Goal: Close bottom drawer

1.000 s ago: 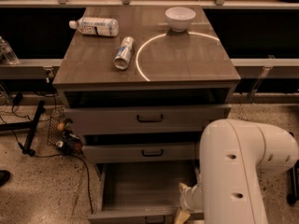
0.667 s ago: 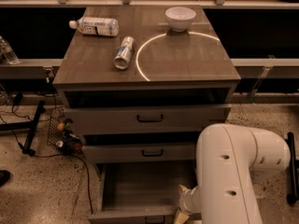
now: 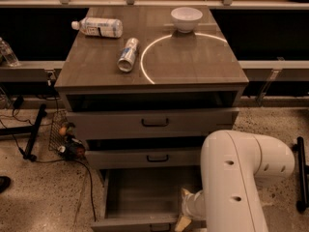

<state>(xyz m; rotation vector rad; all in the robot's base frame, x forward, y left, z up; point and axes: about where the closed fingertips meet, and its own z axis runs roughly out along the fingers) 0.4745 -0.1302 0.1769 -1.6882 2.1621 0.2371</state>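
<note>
bottom drawer (image 3: 145, 193): stands well out of the cabinet (image 3: 203, 66), its grey inside open to view, lowest in the view, under the middle drawer (image 3: 125, 158)
drawer against gripper: the gripper (image 3: 185, 211) sits low at the right end of the drawer's front, inside or just over the front rim; whether it touches the panel cannot be told
gripper state: wide apart; a pale cream stub shows beneath the arm (image 3: 236, 178)
cut off: only the top strip of the drawer's front panel shows; its dark handle (image 3: 159, 227) is sliced by the lower edge of the view
hidden: the arm's big white casing stands in front of the drawer's right side, covering that wall and the right end of the middle drawer
top drawer (image 3: 111, 122): its front is above the middle one, with a dark gap over each
cabinet top: a bottle (image 3: 98, 27) on its side at the back left, a can (image 3: 128, 54) lying near it, a white bowl (image 3: 186, 19) at the back
</note>
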